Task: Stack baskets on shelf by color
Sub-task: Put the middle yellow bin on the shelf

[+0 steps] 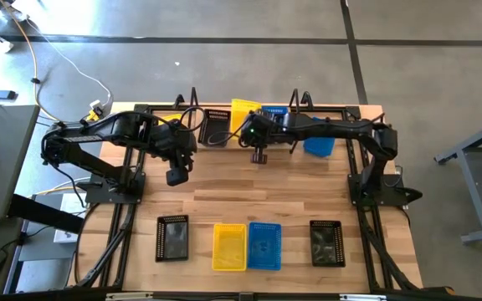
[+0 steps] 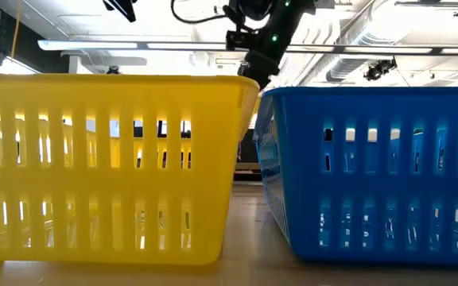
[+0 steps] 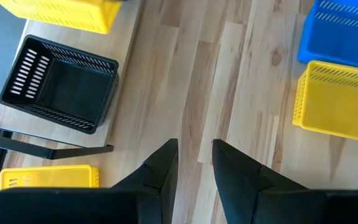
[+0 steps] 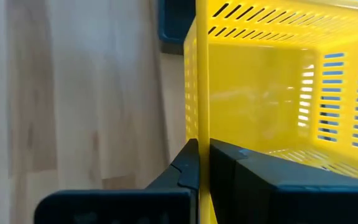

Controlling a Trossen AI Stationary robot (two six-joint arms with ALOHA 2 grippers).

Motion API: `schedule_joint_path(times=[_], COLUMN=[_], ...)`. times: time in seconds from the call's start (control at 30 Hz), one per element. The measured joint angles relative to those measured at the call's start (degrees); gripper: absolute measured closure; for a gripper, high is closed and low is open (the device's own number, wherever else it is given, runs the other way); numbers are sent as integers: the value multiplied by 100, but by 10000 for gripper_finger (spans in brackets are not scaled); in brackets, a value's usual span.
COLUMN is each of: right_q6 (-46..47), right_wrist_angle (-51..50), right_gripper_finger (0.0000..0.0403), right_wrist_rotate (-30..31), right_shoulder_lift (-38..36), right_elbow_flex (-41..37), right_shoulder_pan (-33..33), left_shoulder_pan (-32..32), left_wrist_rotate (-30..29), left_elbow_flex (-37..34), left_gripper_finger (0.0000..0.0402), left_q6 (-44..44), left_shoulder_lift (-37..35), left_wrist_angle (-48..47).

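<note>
From above, the right gripper (image 1: 249, 134) clamps the wall of a yellow perforated plastic basket (image 1: 244, 114) at the narrow wooden shelf (image 1: 216, 111) — the left gripper (image 1: 175, 176) hovers over bare tabletop. Right wrist view: its fingers (image 4: 188, 168) pinch that yellow wall. Left wrist view: fingers (image 3: 163, 165) slightly parted, holding nothing.

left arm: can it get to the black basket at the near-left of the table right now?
Probably yes. The left gripper hangs open and empty over bare tabletop, and the black basket sits alone with nothing between them. Reach itself isn't certain.
</note>
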Motion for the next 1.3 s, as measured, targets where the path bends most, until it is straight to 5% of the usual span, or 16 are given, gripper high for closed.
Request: schedule_joint_path(times=[1.3], right_q6=[-340], right_wrist_angle=[48], right_gripper_finger=[388], right_wrist_rotate=[-250], right_shoulder_lift=[702], right_elbow_flex=[2], right_shoulder_pan=[-342], left_shoulder_pan=[9], left_wrist_rotate=[425], left_elbow_flex=[-2], left_gripper_finger=[312], left_q6=[-1], left_shoulder_lift=[0], left_wrist_angle=[13])
